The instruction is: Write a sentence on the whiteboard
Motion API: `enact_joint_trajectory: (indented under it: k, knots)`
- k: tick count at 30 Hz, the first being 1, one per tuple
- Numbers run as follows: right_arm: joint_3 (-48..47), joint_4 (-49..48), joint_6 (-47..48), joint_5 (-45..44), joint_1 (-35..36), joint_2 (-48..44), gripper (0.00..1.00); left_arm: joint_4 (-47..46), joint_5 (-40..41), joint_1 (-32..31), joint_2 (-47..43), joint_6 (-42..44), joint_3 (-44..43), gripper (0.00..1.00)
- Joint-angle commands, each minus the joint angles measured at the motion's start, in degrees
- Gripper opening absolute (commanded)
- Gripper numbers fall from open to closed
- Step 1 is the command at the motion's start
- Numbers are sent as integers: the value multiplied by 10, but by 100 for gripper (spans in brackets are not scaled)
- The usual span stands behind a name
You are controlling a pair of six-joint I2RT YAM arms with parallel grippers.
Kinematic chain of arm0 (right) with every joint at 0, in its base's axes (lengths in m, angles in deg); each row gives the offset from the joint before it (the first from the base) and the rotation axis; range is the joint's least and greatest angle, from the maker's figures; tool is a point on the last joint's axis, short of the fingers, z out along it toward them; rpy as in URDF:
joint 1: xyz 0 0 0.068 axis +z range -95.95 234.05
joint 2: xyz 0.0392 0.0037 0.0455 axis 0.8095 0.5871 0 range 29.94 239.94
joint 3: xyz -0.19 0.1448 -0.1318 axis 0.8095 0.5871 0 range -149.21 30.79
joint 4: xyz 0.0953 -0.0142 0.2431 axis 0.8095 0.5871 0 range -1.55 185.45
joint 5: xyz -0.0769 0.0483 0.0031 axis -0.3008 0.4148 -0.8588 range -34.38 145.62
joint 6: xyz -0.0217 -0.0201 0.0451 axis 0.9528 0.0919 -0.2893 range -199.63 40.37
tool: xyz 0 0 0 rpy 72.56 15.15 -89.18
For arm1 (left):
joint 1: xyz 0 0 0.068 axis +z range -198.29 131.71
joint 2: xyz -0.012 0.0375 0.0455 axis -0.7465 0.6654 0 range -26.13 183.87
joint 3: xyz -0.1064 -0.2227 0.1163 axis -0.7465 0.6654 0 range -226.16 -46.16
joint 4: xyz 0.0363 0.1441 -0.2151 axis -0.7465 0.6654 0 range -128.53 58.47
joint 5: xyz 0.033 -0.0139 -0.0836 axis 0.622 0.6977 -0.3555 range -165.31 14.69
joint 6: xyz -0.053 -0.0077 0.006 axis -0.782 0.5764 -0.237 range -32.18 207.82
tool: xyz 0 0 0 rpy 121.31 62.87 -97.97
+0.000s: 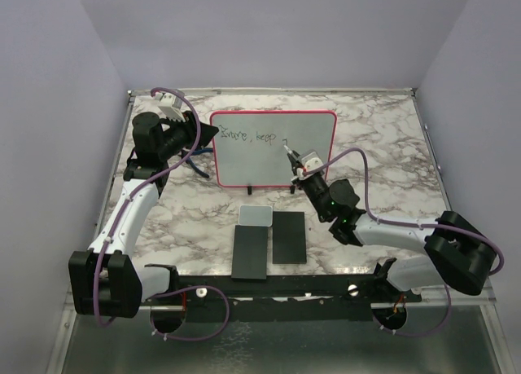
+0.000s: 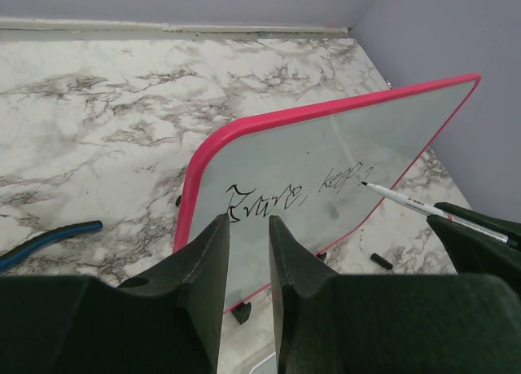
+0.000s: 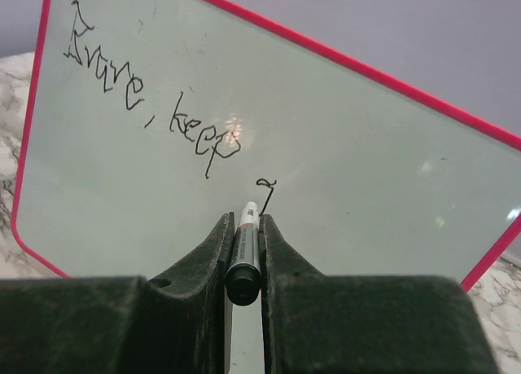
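Even bright light — faint glare on whiteboard.

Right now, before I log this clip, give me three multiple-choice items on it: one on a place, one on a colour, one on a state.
1. Where is the tip of the white pen-shaped marker relative to the line of thin dark handwritten words?
A. left of its start
B. just past its right end
C. above it

2. What colour is the rim of the large rectangular whiteboard?
A. red-pink
B. blue
C. black

3. What state is the right tool in?
A. open and empty
B. shut on the board's rim
C. shut on the marker

Answers:
1 B: the tip sits beyond "keep", at a fresh stroke.
2 A: a red-pink band frames the white face in every view.
3 C: the right wrist view shows the marker's barrel pinched in it.
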Motion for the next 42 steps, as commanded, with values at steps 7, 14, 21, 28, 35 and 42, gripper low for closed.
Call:
enact_joint_trajectory:
  k: [7,14,21,28,35,42]
  knots:
    - [15,25,-11,12,0,-87,1,10,6,-3,-14,9,5,27]
    - [13,9,3,-33,0,-68,1,10,6,-3,-12,9,6,27]
    - [9,9,6,-40,0,-55,1,10,7,-4,-13,9,6,27]
    - [3,-2,13,-42,0,-38,1,10,7,-4,-12,9,6,27]
    - [-2,-12,19,-43,-1,-28,1,9,7,-4,-12,10,6,27]
    - [-7,-22,26,-42,-1,-23,1,9,7,-5,-13,9,6,27]
